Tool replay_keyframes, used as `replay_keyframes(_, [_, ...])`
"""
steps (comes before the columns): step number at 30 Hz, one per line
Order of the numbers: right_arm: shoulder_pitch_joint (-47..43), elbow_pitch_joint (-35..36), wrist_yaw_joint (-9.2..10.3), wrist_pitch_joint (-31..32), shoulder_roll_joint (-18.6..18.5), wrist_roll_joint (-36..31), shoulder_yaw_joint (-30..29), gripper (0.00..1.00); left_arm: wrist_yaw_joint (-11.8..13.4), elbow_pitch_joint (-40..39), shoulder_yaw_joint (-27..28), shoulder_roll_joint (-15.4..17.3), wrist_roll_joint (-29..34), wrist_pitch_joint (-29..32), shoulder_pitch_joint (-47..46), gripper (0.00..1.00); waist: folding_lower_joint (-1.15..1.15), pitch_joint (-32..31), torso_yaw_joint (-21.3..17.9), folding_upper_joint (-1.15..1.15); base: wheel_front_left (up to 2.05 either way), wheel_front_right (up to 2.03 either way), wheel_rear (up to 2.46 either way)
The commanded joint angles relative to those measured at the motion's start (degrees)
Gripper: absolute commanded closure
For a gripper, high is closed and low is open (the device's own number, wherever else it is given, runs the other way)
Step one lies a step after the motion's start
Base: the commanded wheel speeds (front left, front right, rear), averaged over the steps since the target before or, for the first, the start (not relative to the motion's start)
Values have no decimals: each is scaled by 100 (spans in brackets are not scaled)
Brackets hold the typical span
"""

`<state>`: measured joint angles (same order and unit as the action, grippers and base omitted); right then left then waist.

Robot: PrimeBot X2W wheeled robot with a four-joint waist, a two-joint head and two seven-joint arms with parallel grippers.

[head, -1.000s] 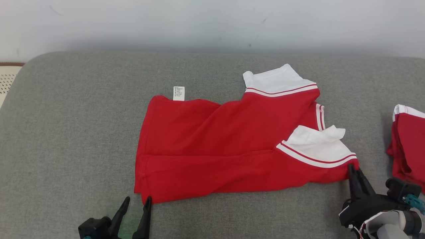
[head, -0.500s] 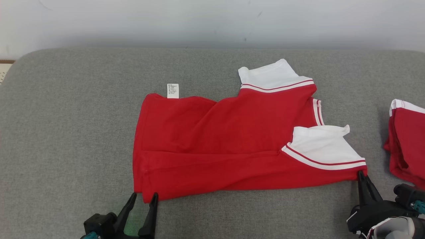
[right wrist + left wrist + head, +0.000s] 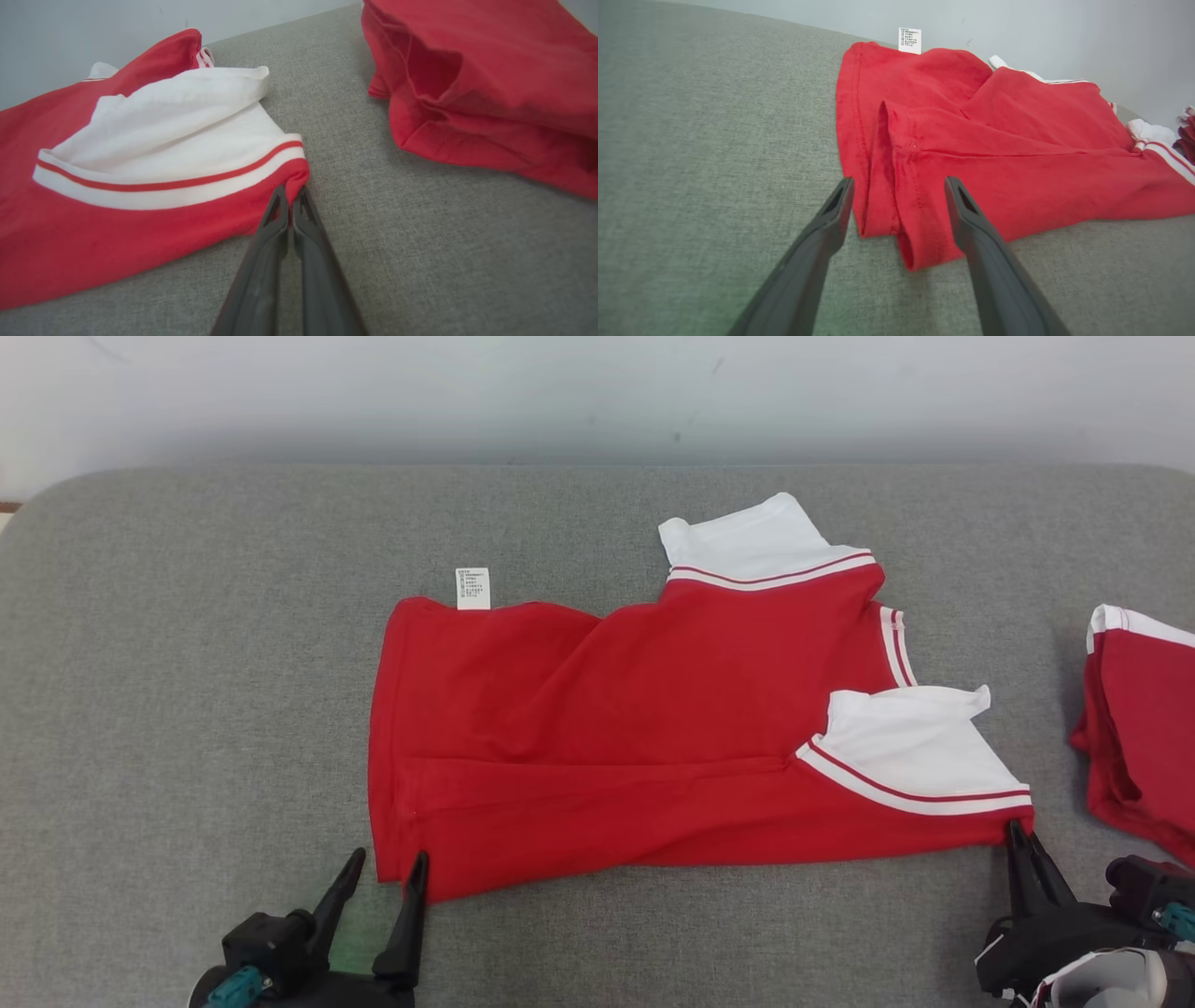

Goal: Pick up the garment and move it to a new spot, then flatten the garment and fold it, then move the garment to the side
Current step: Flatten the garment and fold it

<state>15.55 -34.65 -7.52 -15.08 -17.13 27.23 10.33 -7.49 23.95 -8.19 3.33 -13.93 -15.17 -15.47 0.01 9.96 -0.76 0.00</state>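
Before you lies a grey woven surface (image 3: 187,728), rounded at its far corners and backed by a plain pale wall (image 3: 560,392) with a few small dark marks. The red garment (image 3: 607,728) lies flat near the middle of it, folded along its length. Its hem is toward your left and a white striped band (image 3: 920,761) toward your right, and a white care label (image 3: 472,588) sticks out past the far edge. A second red garment (image 3: 1139,728) lies bunched at the right edge, apart from the first. From the head view, your left gripper (image 3: 388,861) stands at the garment's near left corner with its fingers spread. The left wrist view adds that the folded hem corner reaches in between those fingers (image 3: 831,219), with cloth showing on both sides of the gap and neither finger visibly pressing it. Your right gripper (image 3: 1019,831) meets the near right corner in the head view. The right wrist view settles its grip: the two fingers are pressed together, pinching the red tip of the garment just below the band.
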Motion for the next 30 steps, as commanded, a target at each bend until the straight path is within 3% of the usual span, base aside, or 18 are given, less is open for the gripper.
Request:
replay_keyframes(1, [-30,1,7,0,-7,-25,6,100,2,-7,43,13,113,0,-29,0,-1,12,-9,0,0,0,0])
replay_keyframes(23, [98,18,7,1,-6,-27,151,100,2,672,-648,284,-581,1,-374,0,-1,113,-112,0,0,0,0])
replay_keyframes(24, [92,15,7,0,-2,-26,147,100,2,672,-706,306,-650,1,-347,4,-1,104,-110,0,0,0,0])
replay_keyframes(25, [83,11,7,0,1,-25,148,100,2,662,-762,326,-699,1,-319,22,-1,91,-107,0,0,0,0])
replay_keyframes(27, [62,-3,7,1,9,-17,138,100,1,641,-894,332,-779,1,-245,38,-1,60,-95,0,0,0,0])
replay_keyframes(28, [48,-9,6,1,12,-12,132,100,1,630,-956,343,-829,1,-210,51,-1,44,-88,0,0,0,0])
replay_keyframes(30, [25,-19,6,0,21,-16,129,100,1,627,-1029,381,-918,1,-147,56,-1,14,-76,0,0,0,0])
